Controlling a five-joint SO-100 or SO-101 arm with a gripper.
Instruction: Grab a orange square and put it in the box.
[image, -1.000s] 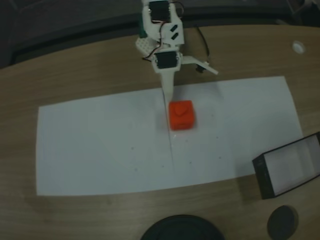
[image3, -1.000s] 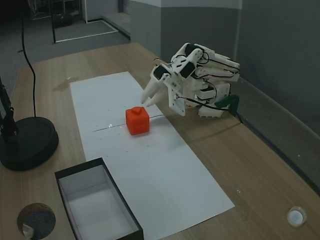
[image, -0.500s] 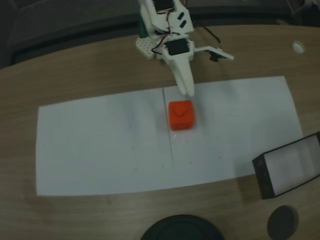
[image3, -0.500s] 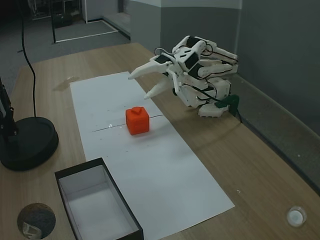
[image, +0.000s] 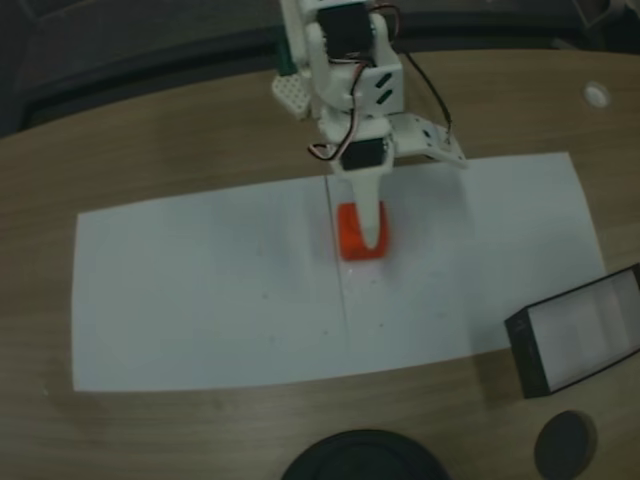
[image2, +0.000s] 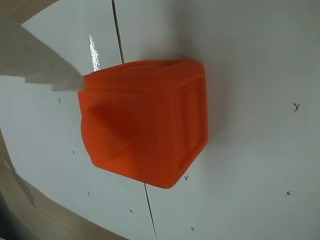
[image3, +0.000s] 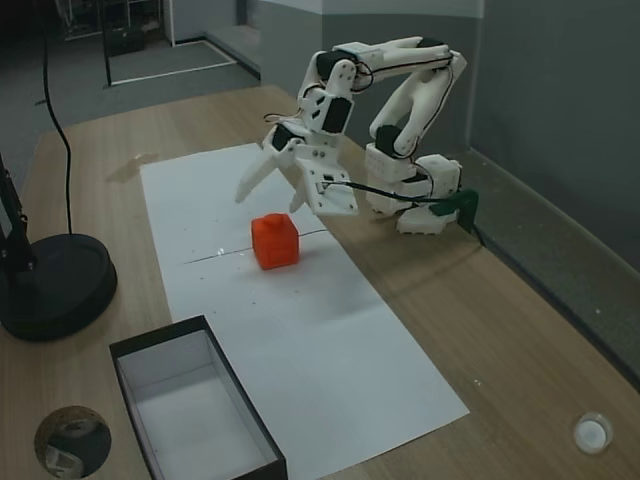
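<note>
Approach step: my gripper hangs part open, empty, above the orange square. Next I drop straight down, then close. Box sits approx 7 o'clock.

The orange square is bright orange-red all over. The box has black walls and a pale whitish floor. The arm and its gripper are white plastic with black motor blocks. A white paper sheet carries one thin dark line and tiny dark marks, over a light brown wood-grain table.
</note>
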